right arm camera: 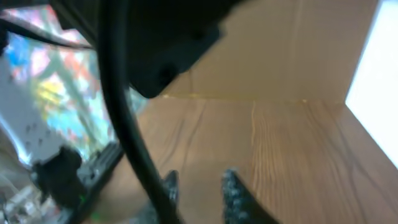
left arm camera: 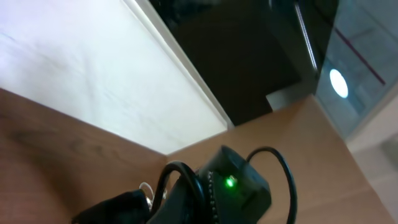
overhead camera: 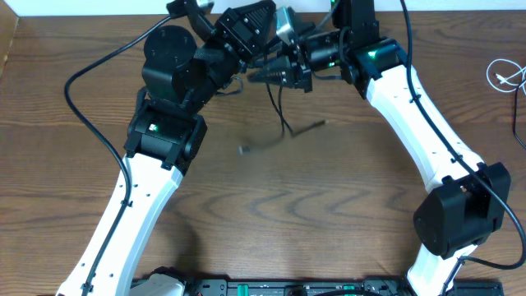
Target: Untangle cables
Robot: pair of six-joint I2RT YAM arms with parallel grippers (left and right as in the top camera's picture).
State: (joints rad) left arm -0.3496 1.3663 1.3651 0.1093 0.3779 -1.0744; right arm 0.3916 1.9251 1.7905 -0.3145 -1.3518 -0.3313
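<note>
Wood-grain worktop [overhead camera: 329,205] lies under both arms, whose wrists meet at its far edge. The black cable [overhead camera: 285,115] hangs from that meeting point with its long axis running toward the near edge, while the white cable [overhead camera: 505,76] sits bunched well apart at the right edge. My left pincer [overhead camera: 271,57] is clenched, on what I cannot tell. My right pincer [right arm camera: 199,190] shows tips narrowly apart over bare wood, and I judge that arm nearer the white cable.
</note>
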